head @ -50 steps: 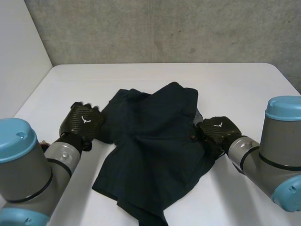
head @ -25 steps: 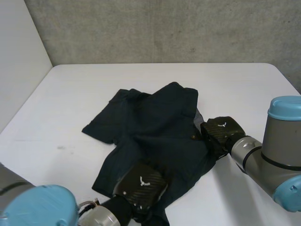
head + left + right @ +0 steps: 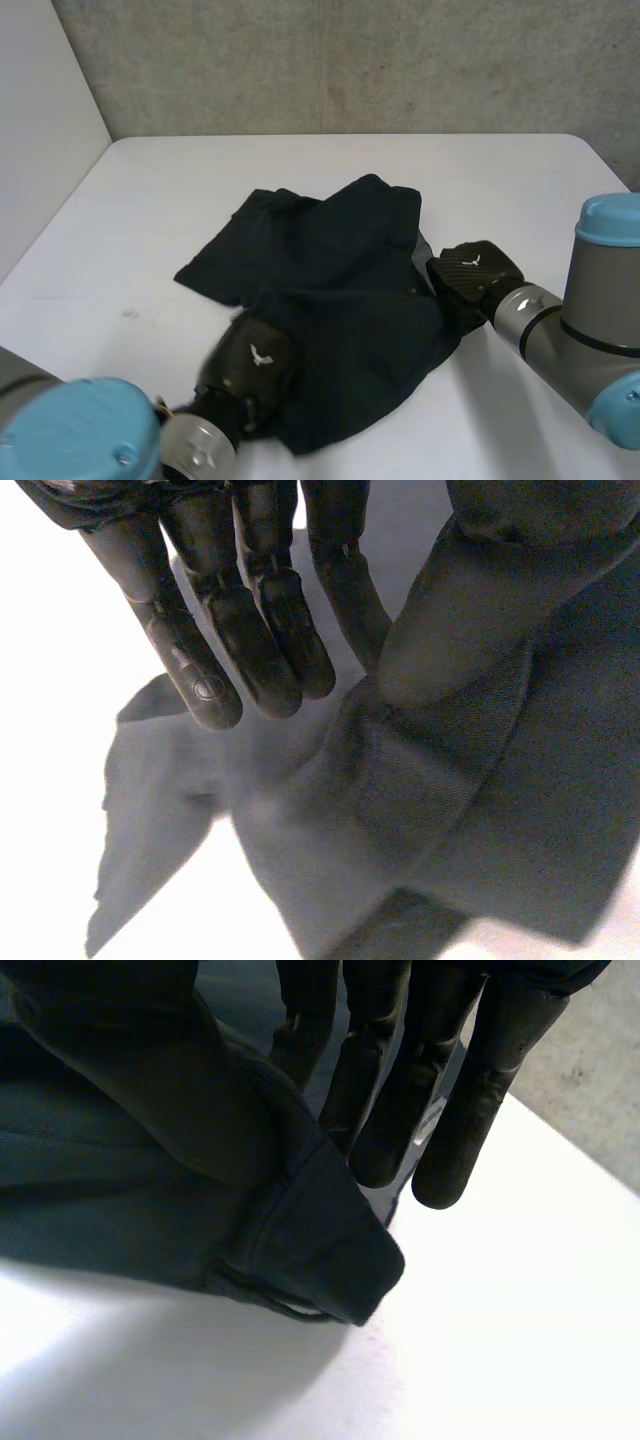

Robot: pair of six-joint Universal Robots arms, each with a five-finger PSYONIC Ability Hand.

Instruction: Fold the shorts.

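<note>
Newly at the near hem, the left hand is pinching the shorts and starting the fold, while the right hand is pinching their right edge.

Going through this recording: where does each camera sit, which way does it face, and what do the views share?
Head view: between and behind the arms, looking down at the white table; left hand and right hand show.
Left wrist view: on the left wrist, looking along the palm; its fingers pinch the shorts against the thumb.
Right wrist view: on the right wrist, along its palm; its fingers pinch a shorts edge.
Shared: all three show shorts and table.
</note>
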